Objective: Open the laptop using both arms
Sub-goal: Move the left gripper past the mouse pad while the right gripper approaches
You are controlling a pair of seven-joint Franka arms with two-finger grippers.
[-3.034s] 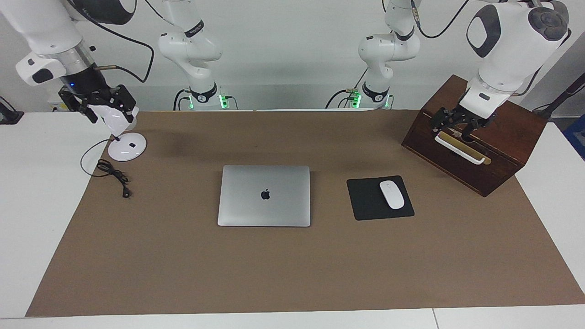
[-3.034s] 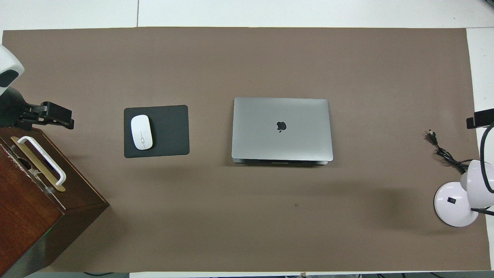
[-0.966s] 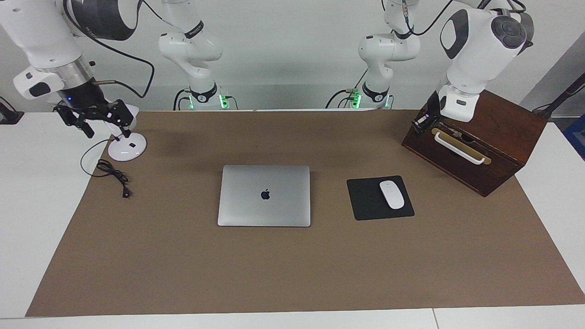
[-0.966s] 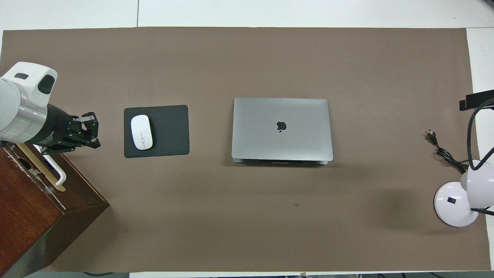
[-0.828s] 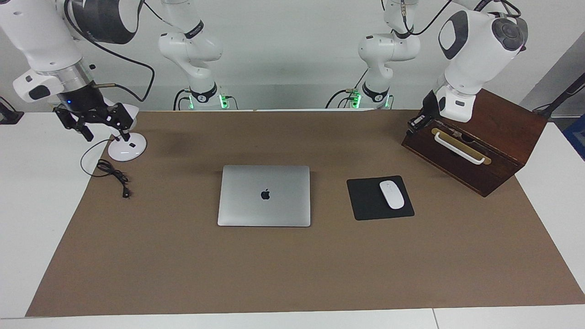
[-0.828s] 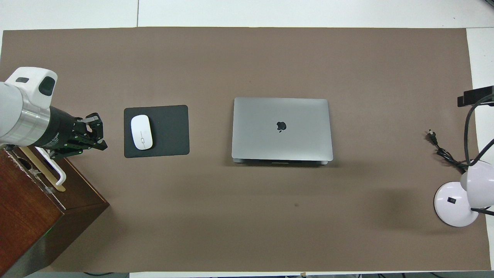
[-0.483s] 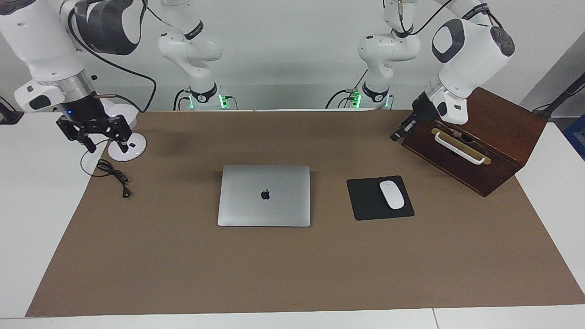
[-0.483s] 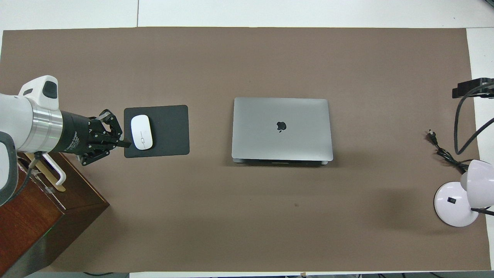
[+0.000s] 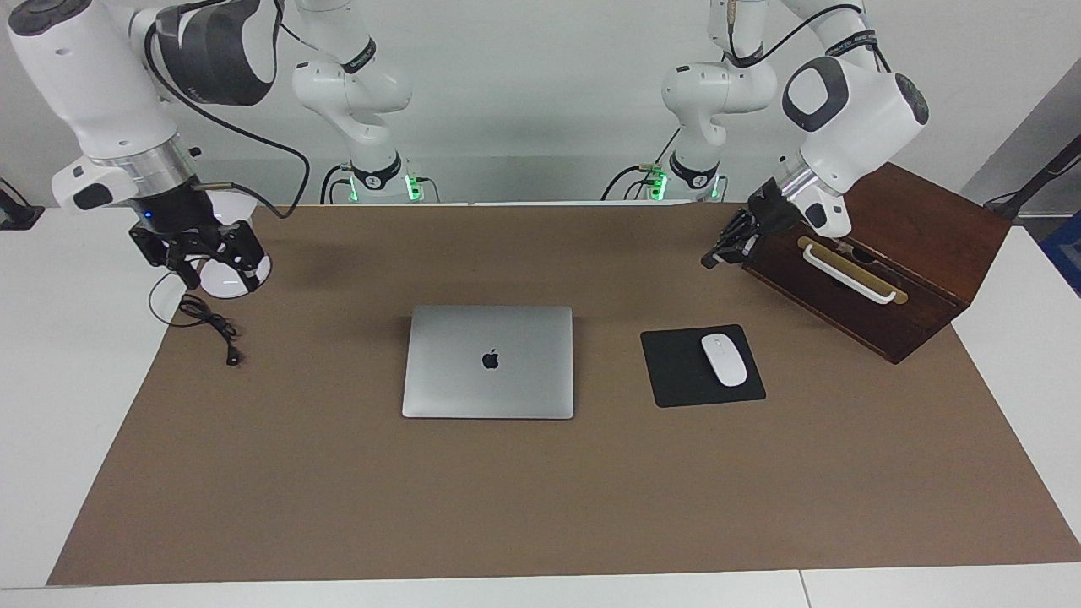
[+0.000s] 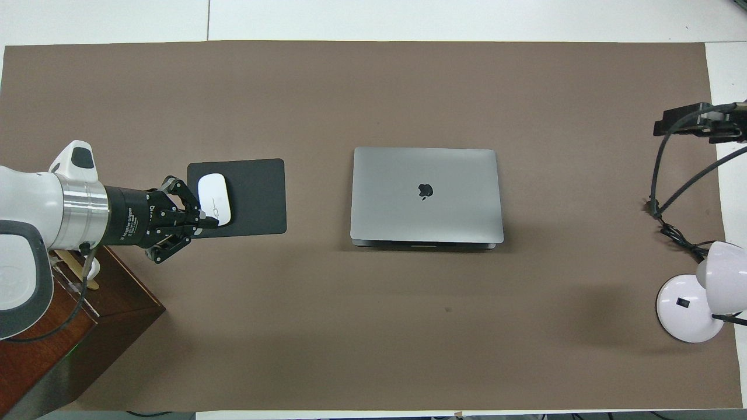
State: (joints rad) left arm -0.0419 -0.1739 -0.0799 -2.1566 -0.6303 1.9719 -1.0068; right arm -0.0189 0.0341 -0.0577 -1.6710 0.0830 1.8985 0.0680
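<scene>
The laptop (image 9: 488,361) lies closed and flat at the middle of the brown mat, silver lid and dark apple logo up; it also shows in the overhead view (image 10: 425,195). My left gripper (image 9: 716,256) hangs in the air beside the wooden box's corner, its fingers drawn together and empty. From overhead, the left gripper (image 10: 207,220) overlaps the mouse pad's edge. My right gripper (image 9: 211,268) is open and empty, in the air at the right arm's end of the table. In the overhead view the right gripper (image 10: 671,125) shows only partly. Neither gripper touches the laptop.
A black mouse pad (image 9: 676,371) with a white mouse (image 9: 724,360) lies beside the laptop toward the left arm's end. A wooden box (image 9: 887,279) with a white handle stands at that end. A white lamp (image 10: 683,315) and a black cable (image 9: 211,325) sit at the right arm's end.
The left gripper has left the box's handle and swung out toward the mouse pad. The right gripper has turned and come in over the mat. The laptop has not moved.
</scene>
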